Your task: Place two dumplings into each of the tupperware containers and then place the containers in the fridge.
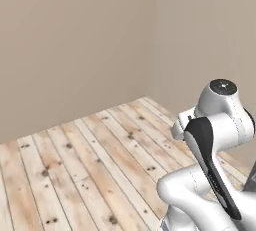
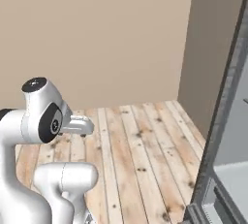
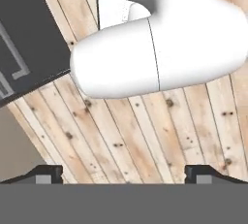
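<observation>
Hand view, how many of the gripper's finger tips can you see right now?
2. One finger tip is at the bottom left, the other at the bottom right, far apart, with the wooden floor beyond them.

Looks like a corner of a home kitchen: plank wood floor [image 1: 100, 160], plain beige walls [image 1: 75, 40], open fridge [image 2: 227, 169] at the right.

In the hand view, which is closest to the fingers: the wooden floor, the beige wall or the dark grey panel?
1. Pale wooden plank floor, straight ahead of the open fingers.
2. Beige wall, lower left corner.
3. Dark grey panel with pale lines, upper left; too close to call against the wall.
</observation>
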